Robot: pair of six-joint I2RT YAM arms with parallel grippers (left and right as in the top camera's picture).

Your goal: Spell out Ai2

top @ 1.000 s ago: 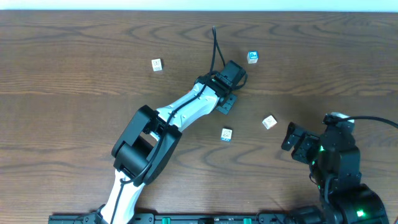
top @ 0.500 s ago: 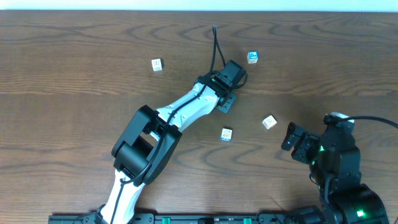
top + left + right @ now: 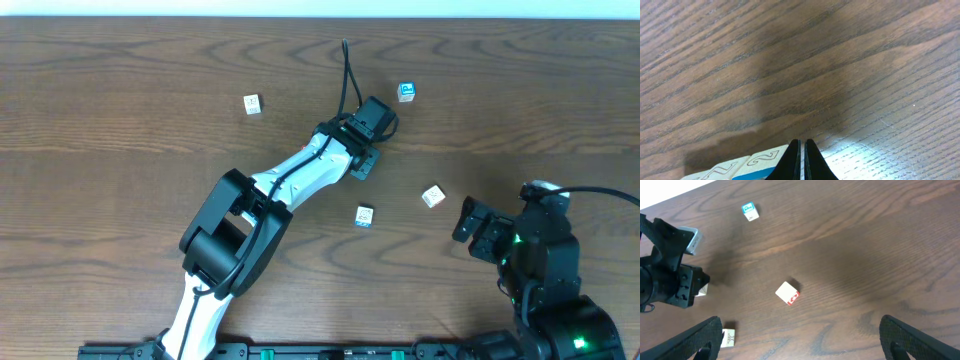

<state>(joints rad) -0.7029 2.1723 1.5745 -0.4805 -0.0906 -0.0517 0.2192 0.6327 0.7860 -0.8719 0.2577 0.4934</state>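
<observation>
Left claw (image 3: pixel 801 146) exactly as before

Counter (image 3: pixel 120 90): dark brown wood grain, finely ridged and matt, with a pale sheen beside the left claw (image 3: pixel 801 159), whose fingers are smooth matt black. Left arm (image 3: pixel 300 172): smooth, faintly glossy white plastic-looking shell with matt black joints and a black cable (image 3: pixel 346 75). Blue-faced cube (image 3: pixel 406 92) and red-marked cube (image 3: pixel 788 293): pale matt faces with printed markings; wood or plastic cannot be told.
</observation>
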